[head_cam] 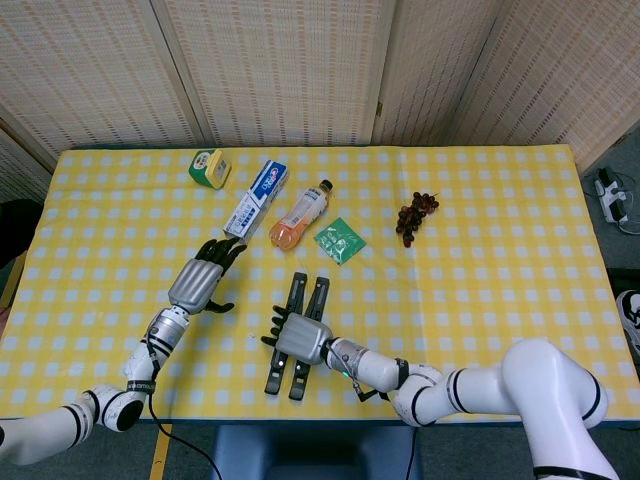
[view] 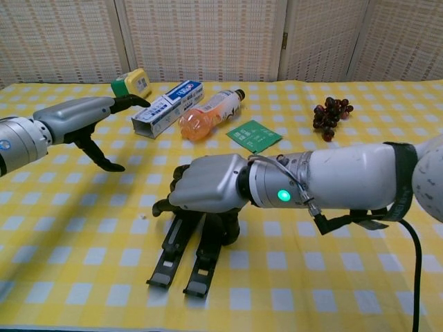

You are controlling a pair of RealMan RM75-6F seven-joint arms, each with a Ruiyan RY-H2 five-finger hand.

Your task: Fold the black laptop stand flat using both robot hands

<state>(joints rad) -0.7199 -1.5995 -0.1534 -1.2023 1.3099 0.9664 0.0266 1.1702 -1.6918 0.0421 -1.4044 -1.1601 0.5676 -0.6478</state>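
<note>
Head view: bench (head_cam: 500, 300) under a yellow-and-white checked cloth, both arms reaching in from the near edge.
Laptop stand: the black laptop stand (head_cam: 297, 330) lies on the bench near the front edge, its two bars close together and nearly parallel; in the chest view (view: 187, 256) the bar ends point toward the camera.
Right robot hand: the right robot hand (head_cam: 298, 338) rests on top of the stand's middle, fingers curled down over the bars (view: 208, 187); whether they truly clamp the bars cannot be told.
Left robot hand: the left robot hand (head_cam: 200, 283) is off to the left of the stand, apart from it, fingers extended and thumb spread, holding nothing; chest view shows it raised above the cloth (view: 83, 117).
Other things: a toothpaste box (head_cam: 256, 198), an orange drink bottle (head_cam: 299, 215) and a green packet (head_cam: 339, 240) lie beyond the stand; a green-and-yellow container (head_cam: 208, 167) sits farther back left; a bunch of dark grapes (head_cam: 414, 216) lies to the right.
</note>
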